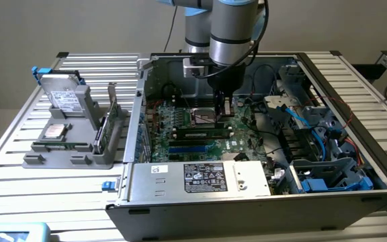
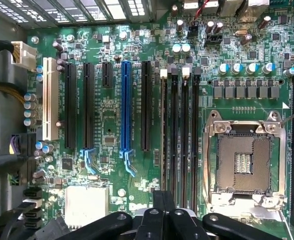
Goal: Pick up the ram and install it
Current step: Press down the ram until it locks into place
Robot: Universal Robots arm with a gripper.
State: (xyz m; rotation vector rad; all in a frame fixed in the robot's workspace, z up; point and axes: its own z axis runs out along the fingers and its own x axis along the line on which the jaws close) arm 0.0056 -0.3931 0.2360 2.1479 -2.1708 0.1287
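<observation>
the ram (image 1: 199, 134) is sitting seated in a motherboard (image 2: 111, 115) slot; the gripper (image 1: 223, 107), fingers together, is hovering above, holding nothing.

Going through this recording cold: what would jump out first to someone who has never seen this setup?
First, the open computer case with the robot arm reaching down into it, its end effector shut just above the green motherboard. Close up, the bare silver CPU socket stands beside the long memory slots, with one bright blue expansion slot among black ones. Off to the exterior view's left, a grey holder props up a silver hard drive.
</observation>
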